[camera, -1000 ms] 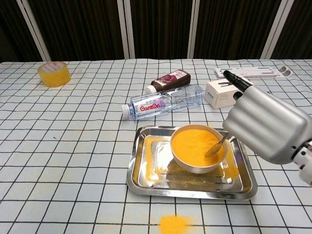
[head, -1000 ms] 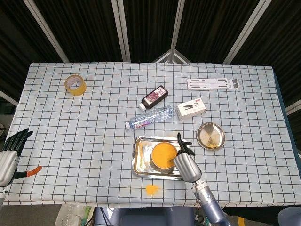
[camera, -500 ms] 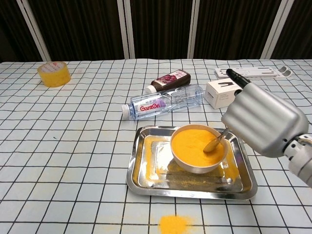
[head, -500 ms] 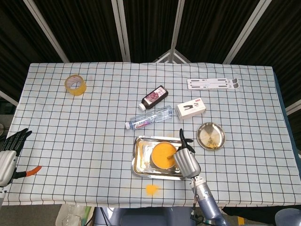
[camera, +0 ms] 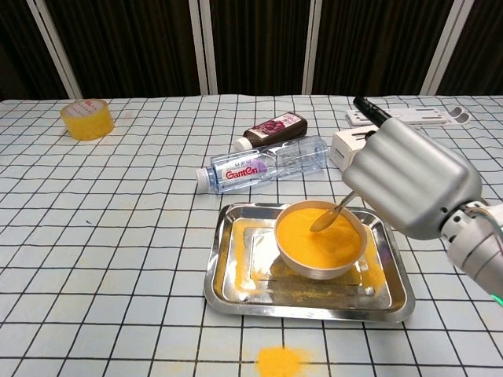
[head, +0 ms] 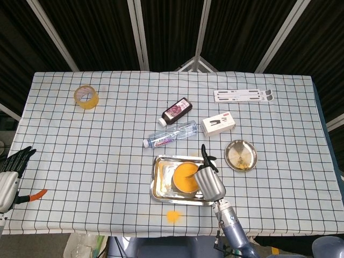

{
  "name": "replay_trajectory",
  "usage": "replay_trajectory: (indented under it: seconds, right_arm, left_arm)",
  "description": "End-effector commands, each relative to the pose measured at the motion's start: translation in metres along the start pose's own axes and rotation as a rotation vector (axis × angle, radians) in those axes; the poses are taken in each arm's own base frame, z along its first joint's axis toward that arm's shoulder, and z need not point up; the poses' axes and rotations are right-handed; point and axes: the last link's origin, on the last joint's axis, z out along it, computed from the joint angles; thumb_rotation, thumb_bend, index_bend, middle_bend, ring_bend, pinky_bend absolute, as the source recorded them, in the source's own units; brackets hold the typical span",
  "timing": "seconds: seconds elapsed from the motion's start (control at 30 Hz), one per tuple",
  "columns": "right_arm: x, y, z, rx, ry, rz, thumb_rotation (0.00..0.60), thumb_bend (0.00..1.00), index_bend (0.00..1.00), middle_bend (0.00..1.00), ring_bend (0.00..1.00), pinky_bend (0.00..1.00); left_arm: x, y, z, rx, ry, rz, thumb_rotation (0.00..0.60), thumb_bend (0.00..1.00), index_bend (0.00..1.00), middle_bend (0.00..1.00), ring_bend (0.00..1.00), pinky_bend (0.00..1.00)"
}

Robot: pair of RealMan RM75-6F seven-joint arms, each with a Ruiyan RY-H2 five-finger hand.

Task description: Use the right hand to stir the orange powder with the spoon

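The right robot hand (camera: 409, 184) grips the spoon (camera: 330, 214), its tip in the orange powder (camera: 318, 233) (bowl on tray).

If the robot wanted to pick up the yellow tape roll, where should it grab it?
Probably from above, across the ring's wall: the tape roll lies flat with its open hole facing up, so fingers could go one inside, one outside. It stands alone on the tablecloth, nearer the left hand.

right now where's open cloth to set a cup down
Bare checked cloth spreads between the tape roll and the tray, and right of the small metal dish. Crowded: the middle, with water bottle, dark bottle, white box, and the right hand stirring.
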Motion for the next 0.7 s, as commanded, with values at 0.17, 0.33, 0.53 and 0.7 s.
replay_trajectory:
  seconds: [0.17, 0.33, 0.53, 0.7]
  right_arm:
    - [-0.008, 0.005, -0.015, 0.004, -0.034, -0.005, 0.6, 0.9, 0.83, 0.75, 0.43, 0.0]
    - [-0.013, 0.004, -0.02, 0.015, -0.057, 0.0, 0.6, 0.9, 0.83, 0.75, 0.43, 0.0]
    - [-0.019, -0.004, -0.02, 0.023, -0.082, 0.014, 0.6, 0.9, 0.83, 0.75, 0.43, 0.0]
    - [-0.02, -0.01, -0.014, 0.013, -0.087, 0.034, 0.6, 0.9, 0.83, 0.75, 0.43, 0.0]
  left_arm:
    - [-0.001, 0.001, -0.001, -0.003, 0.001, 0.006, 0.6, 0.0, 0.0, 0.0, 0.0, 0.0]
    - [-0.001, 0.001, 0.0, 0.0, 0.0, 0.007, 0.6, 0.0, 0.0, 0.0, 0.0, 0.0]
    - [-0.002, 0.001, 0.0, 0.002, -0.001, 0.005, 0.6, 0.0, 0.0, 0.0, 0.0, 0.0]
    - [-0.001, 0.0, 0.001, 0.005, -0.001, 0.001, 0.6, 0.0, 0.0, 0.0, 0.0, 0.0]
